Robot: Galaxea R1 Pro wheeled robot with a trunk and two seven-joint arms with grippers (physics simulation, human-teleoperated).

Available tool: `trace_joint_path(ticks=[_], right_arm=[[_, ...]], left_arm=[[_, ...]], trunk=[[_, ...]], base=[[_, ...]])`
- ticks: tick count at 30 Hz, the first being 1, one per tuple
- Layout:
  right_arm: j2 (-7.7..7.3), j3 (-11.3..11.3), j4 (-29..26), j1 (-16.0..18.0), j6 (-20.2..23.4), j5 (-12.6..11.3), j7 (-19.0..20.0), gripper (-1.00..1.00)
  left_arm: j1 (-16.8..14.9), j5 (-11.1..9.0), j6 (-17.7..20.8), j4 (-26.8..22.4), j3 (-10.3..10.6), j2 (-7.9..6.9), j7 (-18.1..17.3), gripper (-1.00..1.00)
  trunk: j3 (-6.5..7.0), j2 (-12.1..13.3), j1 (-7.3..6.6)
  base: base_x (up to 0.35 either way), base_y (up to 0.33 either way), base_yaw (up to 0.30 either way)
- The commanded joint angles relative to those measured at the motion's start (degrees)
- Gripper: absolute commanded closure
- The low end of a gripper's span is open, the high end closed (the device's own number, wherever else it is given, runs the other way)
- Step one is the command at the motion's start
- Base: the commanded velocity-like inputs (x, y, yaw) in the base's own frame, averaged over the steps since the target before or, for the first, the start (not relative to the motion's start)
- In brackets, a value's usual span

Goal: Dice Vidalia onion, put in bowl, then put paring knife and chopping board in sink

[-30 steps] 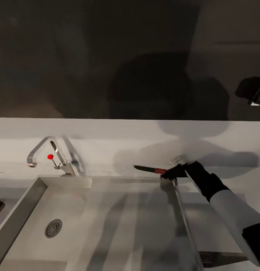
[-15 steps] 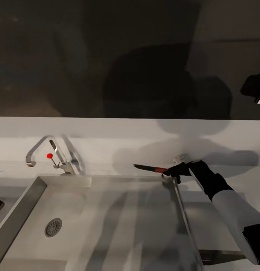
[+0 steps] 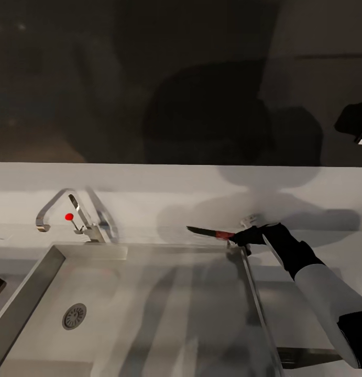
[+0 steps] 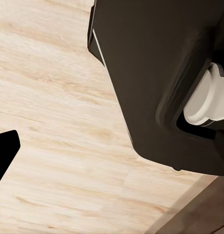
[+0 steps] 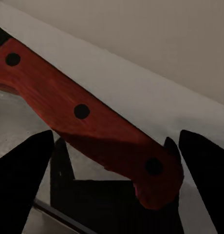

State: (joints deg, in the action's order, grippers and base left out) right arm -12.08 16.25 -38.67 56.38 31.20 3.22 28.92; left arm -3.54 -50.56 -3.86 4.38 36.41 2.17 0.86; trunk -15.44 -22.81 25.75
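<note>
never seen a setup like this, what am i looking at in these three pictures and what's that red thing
This is a simulated two-armed wheeled robot in a kitchen. The wide picture comes from a camera on its head, looking down at a rectangular grey steel sink with a chrome gooseneck tap. The other two pictures come from cameras on its wrists. The right end effector is beside the handle of a short paring knife with a dark blade and red handle, at the sink's back right corner. The right wrist picture shows that riveted red handle close up, between the two fingers, which do not look closed on it. The left wrist picture looks at a pale wooden floor.
</note>
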Motion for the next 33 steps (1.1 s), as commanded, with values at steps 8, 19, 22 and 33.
trace_joint_path(ticks=[8,19,22,33], right_arm=[[0.06,0.2,0.0,0.0,0.2,0.3,0.3,1.00],[0.42,0.4,0.0,0.0,0.2,0.3,0.3,1.00],[0.58,0.5,0.0,0.0,0.2,0.4,0.3,1.00],[1.60,8.9,-0.1,0.0,-1.9,0.4,3.3,1.00]], left_arm=[[-0.1,-0.2,-0.3,0.2,0.3,0.11,0.0,-1.00],[-0.1,-0.2,-0.3,0.2,0.3,0.12,0.0,-1.00],[-0.1,-0.2,-0.3,0.2,0.3,0.12,0.0,-1.00],[-0.1,-0.2,-0.3,0.2,0.3,0.12,0.0,-1.00]], trunk=[[-0.10,-0.1,0.03],[-0.10,-0.1,0.03],[-0.10,-0.1,0.03],[-0.10,-0.1,0.03]], base=[[0.000,0.000,0.000],[0.000,0.000,0.000],[0.000,0.000,0.000],[0.000,0.000,0.000]])
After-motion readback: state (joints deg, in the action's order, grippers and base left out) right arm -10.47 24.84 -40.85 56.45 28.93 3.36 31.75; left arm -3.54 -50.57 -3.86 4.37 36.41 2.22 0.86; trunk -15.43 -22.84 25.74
